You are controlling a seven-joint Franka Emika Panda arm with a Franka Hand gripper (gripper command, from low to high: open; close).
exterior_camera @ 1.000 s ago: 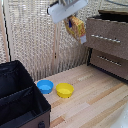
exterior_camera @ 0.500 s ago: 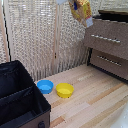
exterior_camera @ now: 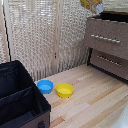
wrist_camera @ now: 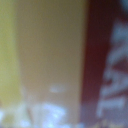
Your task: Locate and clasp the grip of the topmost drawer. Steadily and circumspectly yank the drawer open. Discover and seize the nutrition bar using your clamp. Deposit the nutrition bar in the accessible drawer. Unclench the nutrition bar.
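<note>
The nutrition bar [exterior_camera: 91,5], yellow-orange, hangs in the air at the exterior view's top edge, just above and to the left of the dresser. My clamp, shut on the bar, is out of sight above the frame. The topmost drawer [exterior_camera: 107,36], grey-brown with a silver bar handle [exterior_camera: 105,38], stands pulled out, with a dark opening [exterior_camera: 111,16] behind its front. In the wrist view the blurred bar [wrist_camera: 50,60] fills the frame in yellow with a red printed band.
Under the topmost drawer sits a like lower drawer [exterior_camera: 111,63], set further back. A blue bowl [exterior_camera: 45,86] and a yellow bowl [exterior_camera: 64,90] rest on the wooden table. A black bin [exterior_camera: 17,97] stands at the exterior view's left. A woven screen [exterior_camera: 45,35] forms the backdrop.
My clamp has carried the nutrition bar upward and to the exterior view's right, toward the dresser top. The clamp is now past the frame's upper edge.
</note>
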